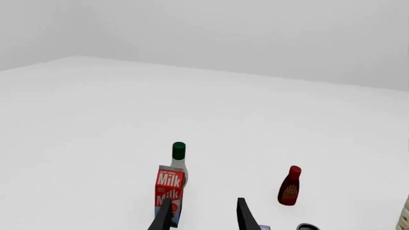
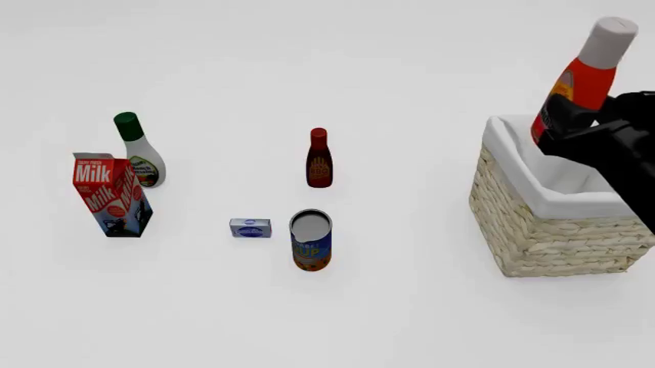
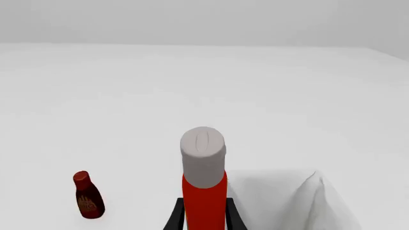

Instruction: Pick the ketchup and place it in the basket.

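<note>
The ketchup (image 2: 585,75), an orange-red squeeze bottle with a white-grey cap, is held tilted above the basket (image 2: 542,230). My right gripper (image 2: 563,123) is shut on its lower body. In the right wrist view the ketchup (image 3: 204,191) stands between the fingers, with the basket's white lining (image 3: 288,201) beside it. The basket is woven straw with white cloth lining and stands at the right of the table. My left gripper (image 1: 204,218) is open and empty in the left wrist view; it does not show in the front view.
A milk carton (image 2: 110,195) and a white bottle with a green cap (image 2: 137,150) stand at the left. A dark red bottle (image 2: 319,158) stands mid-table, with a can (image 2: 310,240) and a small box (image 2: 250,228) nearer the front.
</note>
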